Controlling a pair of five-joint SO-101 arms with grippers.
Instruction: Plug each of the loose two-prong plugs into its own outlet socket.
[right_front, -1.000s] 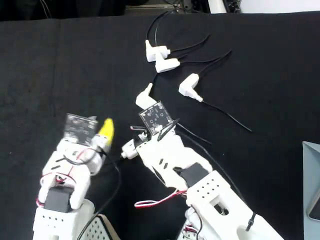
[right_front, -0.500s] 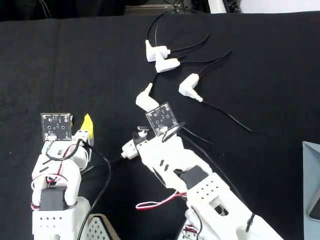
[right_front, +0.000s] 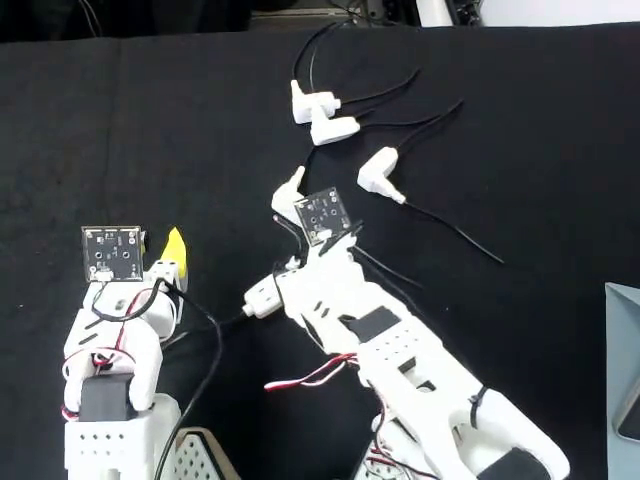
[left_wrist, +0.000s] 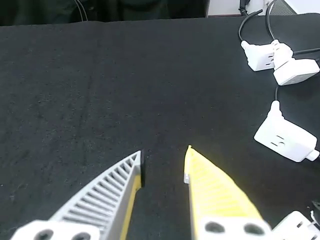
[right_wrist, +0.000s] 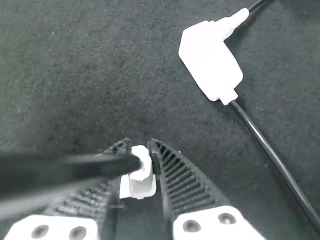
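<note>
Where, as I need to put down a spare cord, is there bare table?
Bare: the far left of the table, beyond the left fingers, and its right side past the bent plug and its cord. Crowded: the middle, where sockets and cords lie ahead of the right fingers.

Robotics lab bench, black cloth-covered table (right_front: 520, 130), white printed arms (right_front: 400, 360), exposed wiring (right_front: 310, 375)
</note>
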